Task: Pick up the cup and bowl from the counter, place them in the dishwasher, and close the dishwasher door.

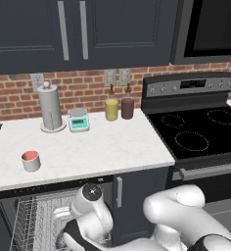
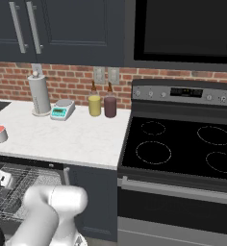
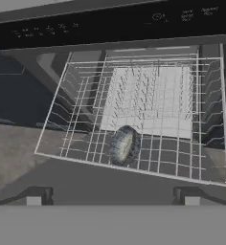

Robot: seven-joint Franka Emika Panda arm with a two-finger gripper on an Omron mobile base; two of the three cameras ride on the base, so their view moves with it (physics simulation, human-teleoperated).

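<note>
Bowl [image 3: 124, 145] on edge in rack [image 3: 208, 158]; cup [image 1: 31, 161] on counter [image 1: 103, 147].

Home kitchen. Red brick backsplash [image 1: 83, 93], dark upper cabinets [image 1: 112, 29], black glass-top electric stove [image 1: 200, 132], white marble-like countertop [image 1: 98, 147], open under-counter dishwasher with silver wire rack [image 3: 143, 119], steel paper-towel holder [image 1: 50, 109], small kitchen scale [image 1: 79, 120].

A white robot arm [image 1: 173, 211] with smooth, rounded, glossy shells, its thick tubular links swelling into bulbous housings. Dark, near-black bands separate the white segments at the joints, and one cylindrical joint ends in a round grey cap [image 1: 92, 192] with a darker disc at its centre. From the right base camera a blunt white cylindrical link [image 2: 55, 202] shows, shaded pale grey underneath.
</note>
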